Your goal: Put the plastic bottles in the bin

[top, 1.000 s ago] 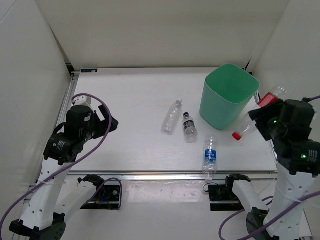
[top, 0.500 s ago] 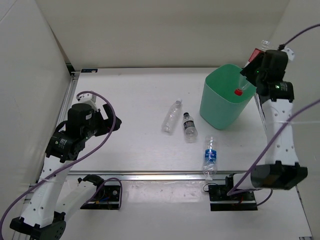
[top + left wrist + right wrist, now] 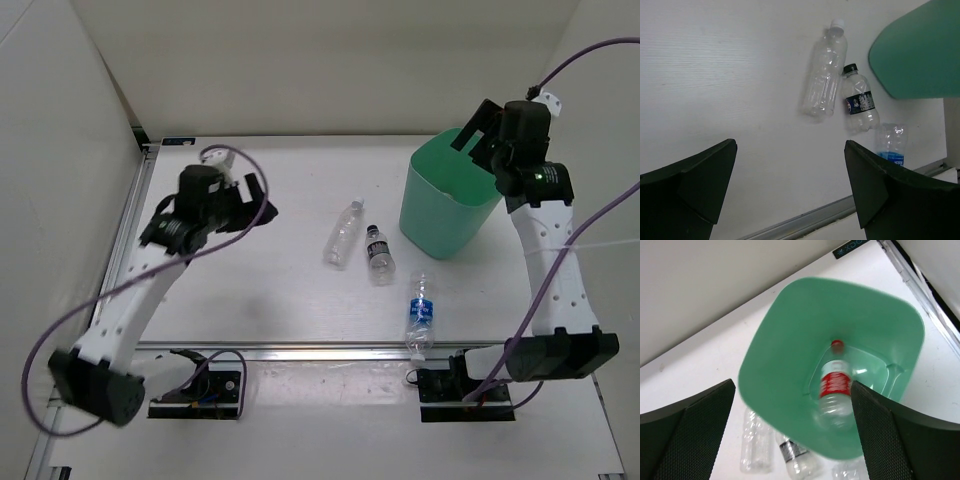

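Observation:
The mint-green bin (image 3: 440,215) stands at the back right. My right gripper (image 3: 483,140) hangs open above its mouth; in the right wrist view, between the right gripper's (image 3: 792,390) spread fingers, the red-labelled bottle (image 3: 836,385) is blurred deep inside the bin (image 3: 785,365), free of the fingers. A plain white-capped bottle (image 3: 344,233), a black-labelled bottle (image 3: 379,254) and a blue-labelled bottle (image 3: 421,314) lie on the table left of and in front of the bin. My left gripper (image 3: 262,200) is open and empty, left of the plain bottle (image 3: 826,77).
White walls close in the table on the left, back and right. A metal rail (image 3: 350,350) runs along the near edge, close to the blue-labelled bottle (image 3: 891,145). The bin's side (image 3: 920,55) is just right of the black-labelled bottle (image 3: 858,100).
My right gripper carried the red-labelled bottle up over the bin, then opened, and the bottle dropped inside. My left arm swung from the table's left edge towards the bottles in the middle.

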Action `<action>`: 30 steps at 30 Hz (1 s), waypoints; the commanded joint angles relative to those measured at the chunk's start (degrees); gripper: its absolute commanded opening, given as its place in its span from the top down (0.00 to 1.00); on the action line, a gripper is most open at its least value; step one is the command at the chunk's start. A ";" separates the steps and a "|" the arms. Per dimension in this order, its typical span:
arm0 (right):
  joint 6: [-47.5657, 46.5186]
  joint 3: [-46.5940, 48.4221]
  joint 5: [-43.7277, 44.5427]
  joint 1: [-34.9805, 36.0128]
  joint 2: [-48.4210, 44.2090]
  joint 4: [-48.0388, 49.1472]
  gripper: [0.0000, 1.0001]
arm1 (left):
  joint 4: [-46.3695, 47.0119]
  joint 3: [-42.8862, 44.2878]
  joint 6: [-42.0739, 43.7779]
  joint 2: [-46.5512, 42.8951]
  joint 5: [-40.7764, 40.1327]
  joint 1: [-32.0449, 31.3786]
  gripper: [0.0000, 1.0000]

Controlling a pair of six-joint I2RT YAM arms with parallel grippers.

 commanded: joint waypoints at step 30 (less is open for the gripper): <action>18.29 -57.73 -20.97 11.51 -34.62 -11.43 0.00 | 3.09 -0.60 2.37 6.39 2.88 -8.31 0.00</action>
